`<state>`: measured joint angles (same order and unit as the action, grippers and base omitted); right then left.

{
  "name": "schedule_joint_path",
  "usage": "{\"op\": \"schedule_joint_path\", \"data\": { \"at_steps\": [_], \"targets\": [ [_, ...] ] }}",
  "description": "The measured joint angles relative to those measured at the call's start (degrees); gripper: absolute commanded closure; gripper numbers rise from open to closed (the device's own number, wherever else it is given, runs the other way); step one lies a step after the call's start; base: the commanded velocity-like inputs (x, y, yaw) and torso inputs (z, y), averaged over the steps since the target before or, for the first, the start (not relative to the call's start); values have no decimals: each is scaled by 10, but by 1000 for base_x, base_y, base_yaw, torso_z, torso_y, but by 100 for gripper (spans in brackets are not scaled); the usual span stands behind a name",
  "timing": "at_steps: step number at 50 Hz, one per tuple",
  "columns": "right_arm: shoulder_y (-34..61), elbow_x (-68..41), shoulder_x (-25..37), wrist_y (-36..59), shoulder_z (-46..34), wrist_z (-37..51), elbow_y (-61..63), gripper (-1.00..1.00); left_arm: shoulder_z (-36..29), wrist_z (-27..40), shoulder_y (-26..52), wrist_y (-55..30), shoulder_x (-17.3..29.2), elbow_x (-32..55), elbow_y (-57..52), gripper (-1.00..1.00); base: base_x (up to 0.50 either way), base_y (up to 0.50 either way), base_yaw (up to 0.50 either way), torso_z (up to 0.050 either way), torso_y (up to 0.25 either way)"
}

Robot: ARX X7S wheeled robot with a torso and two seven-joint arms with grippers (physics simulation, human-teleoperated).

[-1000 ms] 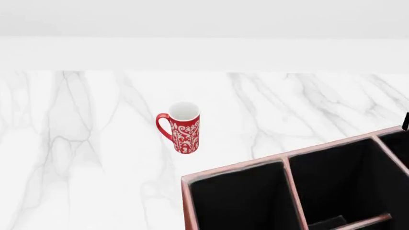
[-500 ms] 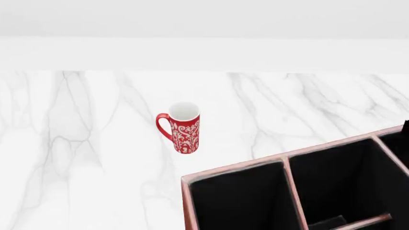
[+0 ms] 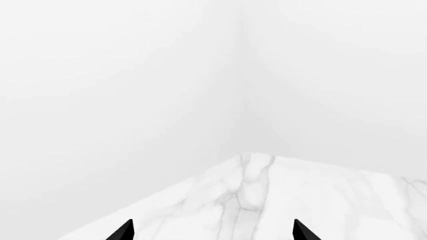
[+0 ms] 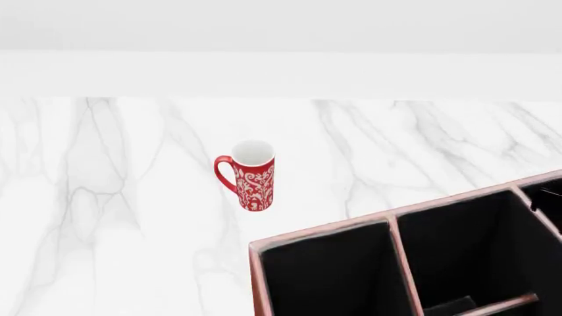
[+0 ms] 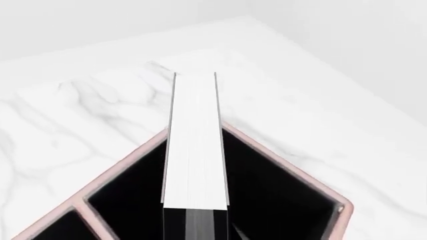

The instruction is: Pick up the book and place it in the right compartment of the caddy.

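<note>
The book (image 5: 195,145), black with white page edges, hangs on edge over a black compartment at a corner of the caddy (image 5: 283,161). Its far end reaches out past the pinkish rim. My right gripper (image 5: 195,227) is shut on its near end, and the fingers are hard to tell from the black cover. In the head view the reddish-brown caddy (image 4: 386,220) fills the bottom right. There only a thin dark sliver of the book (image 4: 536,197) shows at the caddy's right end. The left gripper (image 3: 212,235) is open over bare marble, and its two black fingertips (image 3: 123,231) stand wide apart.
A red patterned mug (image 4: 252,174) stands upright on the white marble counter (image 4: 105,217), up and to the left of the caddy. A white wall (image 4: 281,26) runs along the counter's far edge. The left wrist view faces a corner of the counter (image 3: 247,160) against white walls.
In the head view the dark sliver of the book at the right edge has moved down and left, from above the caddy's rim to inside its right end. The mug and caddy have not moved.
</note>
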<state>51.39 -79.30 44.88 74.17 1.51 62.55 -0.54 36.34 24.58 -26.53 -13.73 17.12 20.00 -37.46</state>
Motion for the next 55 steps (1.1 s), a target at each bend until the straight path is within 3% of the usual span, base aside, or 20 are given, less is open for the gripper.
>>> {"op": "schedule_joint_path", "data": {
  "at_steps": [37, 38, 55],
  "targets": [
    [-27, 40, -13, -39, -41, -58, -50, 100, 1, 1, -4, 2, 0, 1, -2, -100, 0, 0, 0, 1, 1],
    [-27, 40, -13, -40, -42, -59, -51, -100, 1, 1, -4, 2, 0, 1, -2, -100, 0, 0, 0, 0, 0],
    [-18, 53, -13, -43, -39, -64, -54, -100, 0, 2, -4, 2, 1, 1, -2, -100, 0, 0, 0, 0, 0]
  ]
}}
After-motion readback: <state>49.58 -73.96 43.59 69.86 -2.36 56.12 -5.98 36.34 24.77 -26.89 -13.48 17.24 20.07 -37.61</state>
